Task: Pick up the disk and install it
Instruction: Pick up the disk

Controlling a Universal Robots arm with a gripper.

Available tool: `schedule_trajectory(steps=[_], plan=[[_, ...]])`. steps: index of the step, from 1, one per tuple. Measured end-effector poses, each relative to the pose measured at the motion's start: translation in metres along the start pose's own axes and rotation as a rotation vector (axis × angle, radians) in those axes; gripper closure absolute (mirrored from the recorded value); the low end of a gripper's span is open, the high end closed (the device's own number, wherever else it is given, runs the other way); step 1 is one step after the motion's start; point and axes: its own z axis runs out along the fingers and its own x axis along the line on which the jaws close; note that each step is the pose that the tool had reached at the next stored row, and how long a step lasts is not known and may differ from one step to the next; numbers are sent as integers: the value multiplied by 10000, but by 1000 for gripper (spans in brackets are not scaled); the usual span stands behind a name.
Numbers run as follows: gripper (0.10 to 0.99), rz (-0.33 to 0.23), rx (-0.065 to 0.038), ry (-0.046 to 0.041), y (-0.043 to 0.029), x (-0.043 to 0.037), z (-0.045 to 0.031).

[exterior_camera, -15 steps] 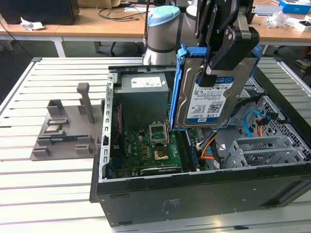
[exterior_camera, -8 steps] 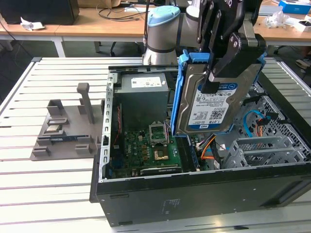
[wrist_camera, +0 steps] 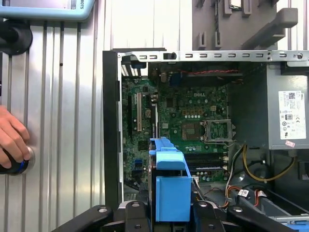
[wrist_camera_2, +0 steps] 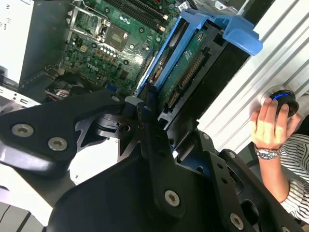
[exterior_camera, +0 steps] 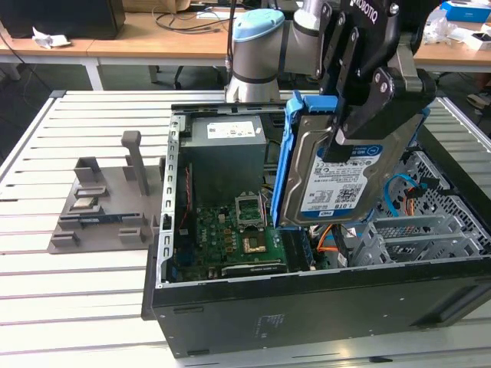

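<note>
- The gripper [exterior_camera: 354, 126] covers the upper label of the disk [exterior_camera: 337, 180]; its far finger is hidden.
- It pinches the tilted disk, seemingly clear above the open case [exterior_camera: 307, 310].

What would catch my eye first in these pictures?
A black gripper holds the disk, a silver drive in blue rails, on edge above the open computer case in the exterior view. In the second wrist view a person's hand rests on a round knob on the slatted table.
</note>
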Motion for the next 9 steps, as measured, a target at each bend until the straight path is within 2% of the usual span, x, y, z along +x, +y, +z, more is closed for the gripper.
schedule_trajectory(steps=[5,9], plan=[[722,0,0,-1,2,123,-1],[722,1,0,1,3,180,-1]])
